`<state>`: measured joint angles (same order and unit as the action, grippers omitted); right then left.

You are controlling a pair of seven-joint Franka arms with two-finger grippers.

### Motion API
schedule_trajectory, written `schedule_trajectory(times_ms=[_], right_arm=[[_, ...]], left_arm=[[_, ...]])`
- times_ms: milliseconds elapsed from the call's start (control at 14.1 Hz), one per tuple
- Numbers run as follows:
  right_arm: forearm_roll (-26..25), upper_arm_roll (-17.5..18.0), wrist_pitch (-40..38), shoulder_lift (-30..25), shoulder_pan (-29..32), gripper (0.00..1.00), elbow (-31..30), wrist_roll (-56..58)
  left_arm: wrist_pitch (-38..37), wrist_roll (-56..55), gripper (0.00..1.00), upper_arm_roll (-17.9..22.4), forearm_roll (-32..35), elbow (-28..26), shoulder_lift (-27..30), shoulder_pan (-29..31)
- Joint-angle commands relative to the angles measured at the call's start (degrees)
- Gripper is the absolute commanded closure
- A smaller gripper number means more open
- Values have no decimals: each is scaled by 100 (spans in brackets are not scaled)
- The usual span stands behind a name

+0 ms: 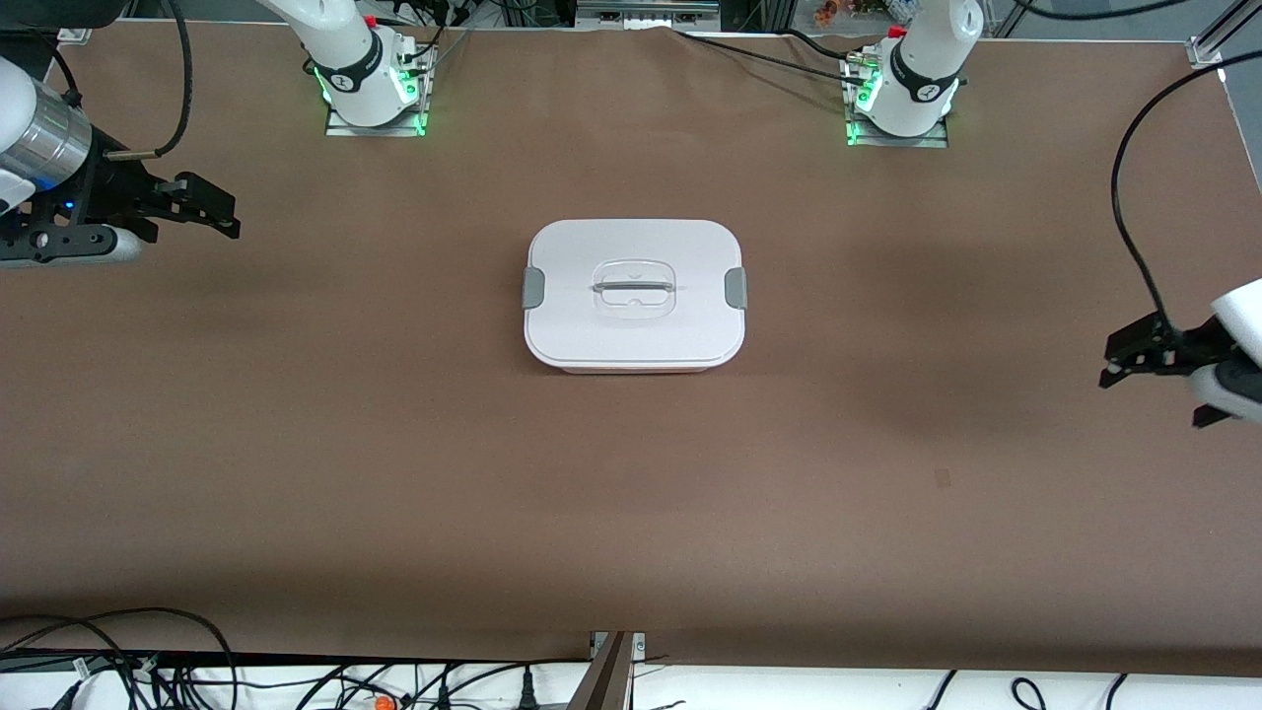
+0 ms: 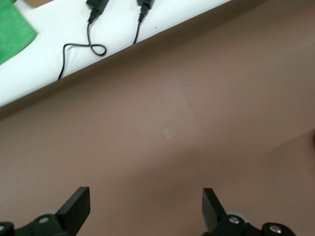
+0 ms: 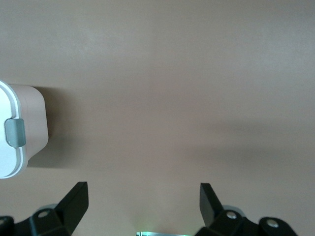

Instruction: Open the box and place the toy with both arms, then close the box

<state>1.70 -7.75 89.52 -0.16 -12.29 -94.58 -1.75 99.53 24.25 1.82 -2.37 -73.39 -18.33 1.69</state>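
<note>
The box (image 1: 635, 295) sits flat at mid-table, between my two bases and nearer the front camera than either. Its lid (image 1: 592, 335) is on. The long axis runs from the right arm's end of the table toward the left arm's end, with one grey clip (image 1: 533, 287) at each short end; the second clip (image 1: 736, 288) faces the left arm's end. The handle (image 1: 634, 288) lies along the same axis in a clear recess at the lid's centre.

My right gripper (image 1: 212, 212) hangs over bare table at the right arm's end, fingers spread wide, holding nothing. My left gripper (image 1: 1119, 360) hangs over bare table at the left arm's end, likewise spread and empty. The right arm waits; the left arm is moving.

The right wrist view alone shows the box's pinkish side wall (image 3: 34, 123) below the lid. The left wrist view shows the table's edge, a white surface (image 2: 113, 37), black cables (image 2: 88, 48) and green cloth (image 2: 12, 32).
</note>
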Motion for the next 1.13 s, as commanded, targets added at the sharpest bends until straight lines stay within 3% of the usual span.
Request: schedule_trajectory(times_ms=[0, 354, 1063], right_arm=[[-20, 46, -111, 24, 60, 0, 98, -71], [-20, 46, -146, 24, 60, 0, 89, -80], [-12, 55, -163, 24, 60, 0, 98, -80]], left_arm=[[-318, -1058, 0, 38, 43, -694, 689, -2], [-1399, -2696, 0, 38, 8, -694, 1024, -29], [-1559, -2644, 0, 29, 78, -571, 760, -2]])
